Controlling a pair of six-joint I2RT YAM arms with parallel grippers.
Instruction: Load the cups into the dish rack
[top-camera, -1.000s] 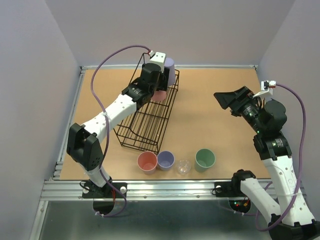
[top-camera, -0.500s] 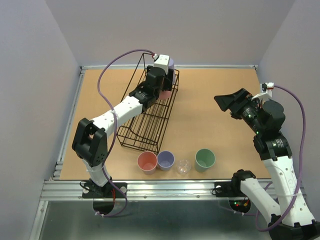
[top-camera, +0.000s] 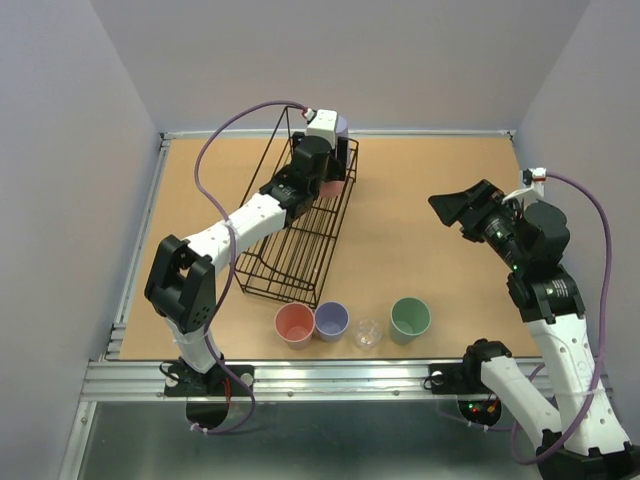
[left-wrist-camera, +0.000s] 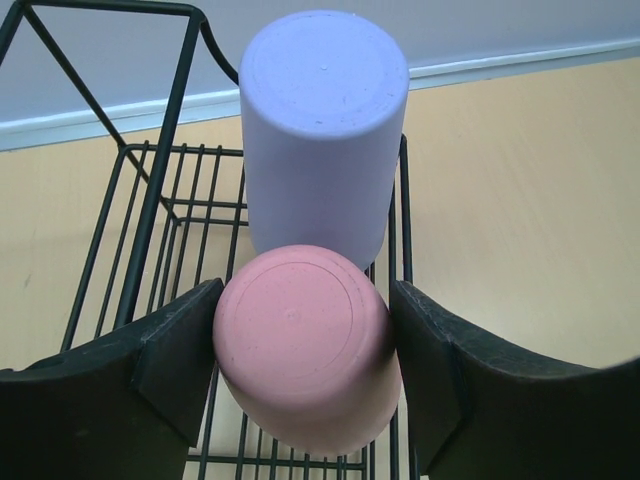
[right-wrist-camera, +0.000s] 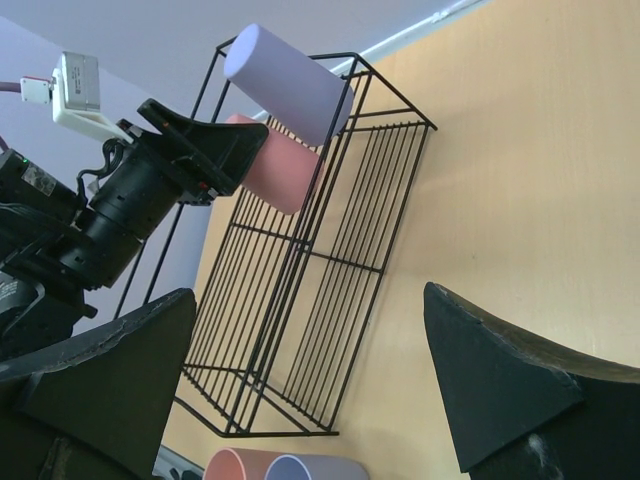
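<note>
Item 1, dish rack (top-camera: 300, 235): black wire, long, standing on the left half of the table (top-camera: 430, 160), its length running from near the front row of cups to the back edge

Item 2, purple cup (left-wrist-camera: 322, 130): in the rack at its far end, turned over and tilted, base uppermost, leaning at the raised end loop

Item 3, pink cup (left-wrist-camera: 295, 320): in the rack just in front of the purple cup and touching it in the wrist view, also turned over and tilted, base towards the camera

Item 4, left gripper (left-wrist-camera: 303, 330): reached over the far end of the rack, jaws set wide around the pink cup, one finger against each side of it

Item 5, right gripper (right-wrist-camera: 310, 300): raised above the right side of the table, well apart from the rack, jaws fully spread with nothing between them

Items 6 to 9, row along the front edge, all upright and mouth up, left to right: second pink cup (top-camera: 295, 323), touching second purple cup (top-camera: 331, 320); clear cup (top-camera: 367, 333), smaller; green cup (top-camera: 410, 317)
</note>
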